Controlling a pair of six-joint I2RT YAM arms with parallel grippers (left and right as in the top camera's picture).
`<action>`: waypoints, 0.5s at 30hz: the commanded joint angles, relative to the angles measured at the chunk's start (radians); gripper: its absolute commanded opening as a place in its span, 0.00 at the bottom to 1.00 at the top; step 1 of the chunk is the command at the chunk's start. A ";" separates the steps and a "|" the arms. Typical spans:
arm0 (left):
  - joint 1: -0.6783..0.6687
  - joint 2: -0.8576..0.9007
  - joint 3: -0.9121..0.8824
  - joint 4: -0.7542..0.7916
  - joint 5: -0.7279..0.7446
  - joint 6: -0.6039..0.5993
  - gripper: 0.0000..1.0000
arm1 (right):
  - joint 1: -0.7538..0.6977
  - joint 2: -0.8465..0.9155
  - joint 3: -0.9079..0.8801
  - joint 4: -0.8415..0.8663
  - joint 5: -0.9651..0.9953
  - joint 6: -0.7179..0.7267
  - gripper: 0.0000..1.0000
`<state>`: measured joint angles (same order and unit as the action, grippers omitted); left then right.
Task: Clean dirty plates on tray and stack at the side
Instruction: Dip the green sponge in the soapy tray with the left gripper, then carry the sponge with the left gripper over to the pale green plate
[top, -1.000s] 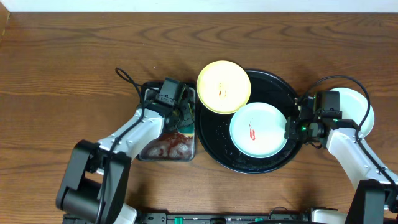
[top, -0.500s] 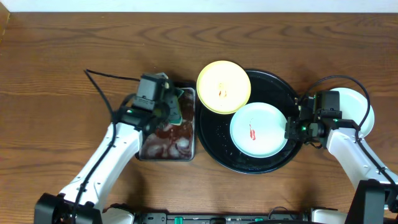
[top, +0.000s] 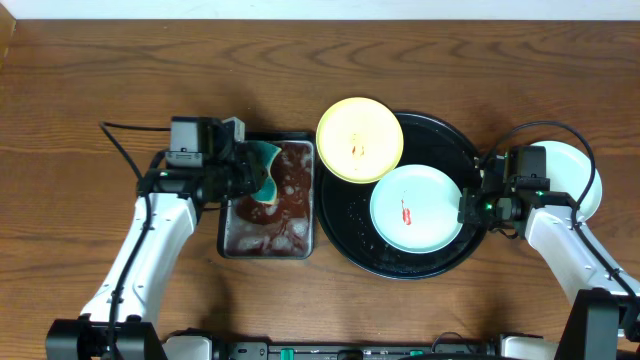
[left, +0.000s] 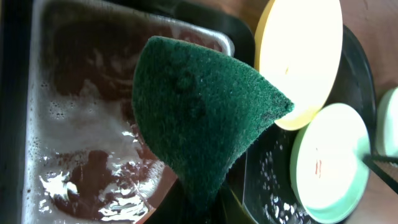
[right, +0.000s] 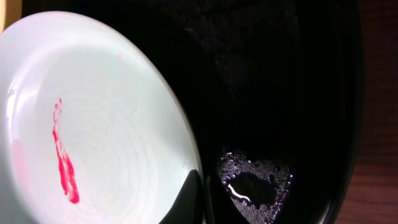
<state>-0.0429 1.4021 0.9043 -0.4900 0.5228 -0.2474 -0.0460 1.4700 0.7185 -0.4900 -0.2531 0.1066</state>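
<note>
A mint-blue plate (top: 414, 208) with a red smear lies in the black tray (top: 345, 215). My right gripper (top: 470, 208) is shut on its right rim; the right wrist view shows the plate (right: 93, 124) and a finger over its edge (right: 198, 199). A pale yellow plate (top: 359, 139) with an orange smear rests on the tray's upper left rim. Another pale plate (top: 588, 172) sits on the table right of the tray, partly behind my right arm. My left gripper (top: 255, 180) is shut on a green sponge (left: 199, 118), held over the metal pan (top: 235, 245).
The rectangular metal pan (left: 37, 124) holds brown foamy liquid and stands just left of the tray. Water drops lie on the tray floor (right: 255, 183). Cables loop beside both arms. Bare wooden table lies at the far left and back.
My left arm has swung left and pulled the sponge up out of the pan's liquid. The right arm and the plates have not moved.
</note>
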 joint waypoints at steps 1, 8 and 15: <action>0.035 -0.024 -0.016 -0.018 0.087 0.064 0.07 | 0.010 0.003 -0.006 0.000 0.006 0.008 0.01; 0.089 -0.176 -0.140 0.010 0.087 0.052 0.07 | 0.010 0.003 -0.006 0.000 0.010 0.008 0.01; 0.098 -0.301 -0.275 0.140 0.090 0.052 0.07 | 0.011 0.003 -0.006 0.000 0.010 0.008 0.01</action>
<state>0.0517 1.1294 0.6697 -0.4026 0.5865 -0.2085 -0.0460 1.4700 0.7185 -0.4900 -0.2497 0.1066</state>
